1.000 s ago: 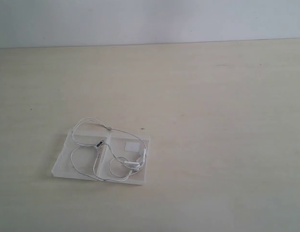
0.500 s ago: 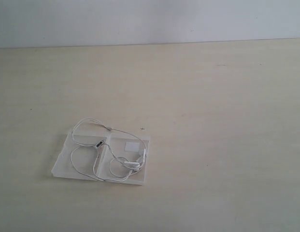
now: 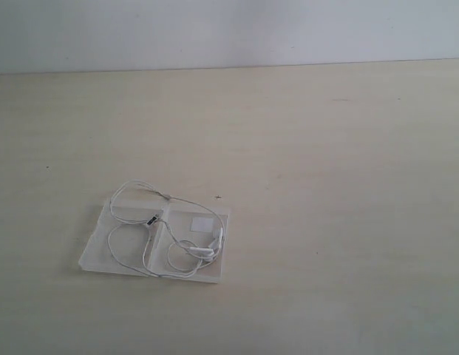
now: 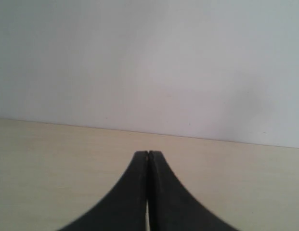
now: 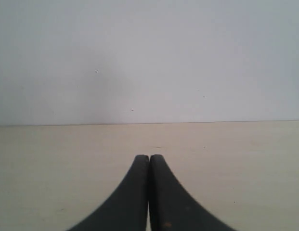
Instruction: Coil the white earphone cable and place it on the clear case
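While the exterior view takes in only part of the pale table (image 3: pixel 325 185), the clear case (image 3: pixel 96 251) lies open and flat on it in the near left part of that view, its two halves side by side. A small white sticker (image 3: pixel 202 223) sits on the right-hand half. The white earphone cable (image 3: pixel 153 220) rests in loose loops on top of the case and spreads over both halves. One loop spills past the far edge onto the table. The earbuds (image 3: pixel 207 252) lie together on the half with the sticker, just below it. Nothing touches the cable or the case here. No picture shows them together with any fingers, so how they lie relative to the fingers cannot be told.

In the left wrist view, the left gripper (image 4: pixel 148 153) has its two black fingers (image 4: pixel 132 192) pressed together tip to tip, with nothing between them. Bare table runs ahead of the fingertips to a plain light wall (image 4: pixel 149 62) beyond them.

In the right wrist view, the right gripper (image 5: pixel 149 156) stands the same way: its dark fingers (image 5: pixel 166 197) meet along their inner edges and hold nothing. Ahead of these fingertips the table stretches to the same kind of pale wall, and a few tiny dark specks mark the tabletop just beyond the tips.
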